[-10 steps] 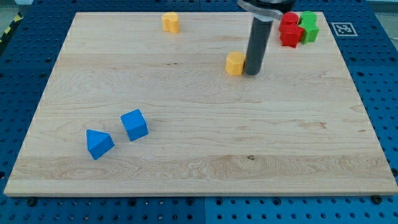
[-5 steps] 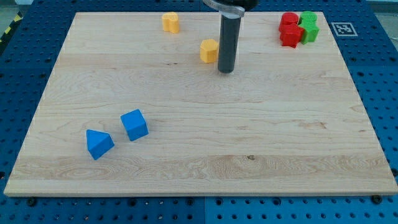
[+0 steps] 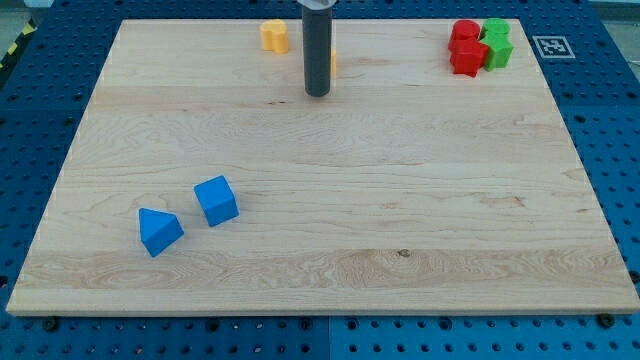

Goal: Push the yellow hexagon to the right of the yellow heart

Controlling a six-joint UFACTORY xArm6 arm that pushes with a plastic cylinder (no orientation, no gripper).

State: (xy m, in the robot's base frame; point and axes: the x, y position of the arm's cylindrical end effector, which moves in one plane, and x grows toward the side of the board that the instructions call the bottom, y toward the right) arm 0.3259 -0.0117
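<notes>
1 camera covers the scene. It looks down at a slant from beyond the view's bottom edge of the table [image 3: 330, 240], facing toward the view's top, so the near edge spans wider than the far edge. It stands far enough back to take in all 4 corners of the wooden top and a strip of blue perforated base [image 3: 610, 130] around it. A black-and-white square marker [image 3: 549, 46] shows at the view's upper right. The rod enters from the view's top edge, its upper part cut off, and my tip [image 3: 317, 94] falls inside the frame.
</notes>
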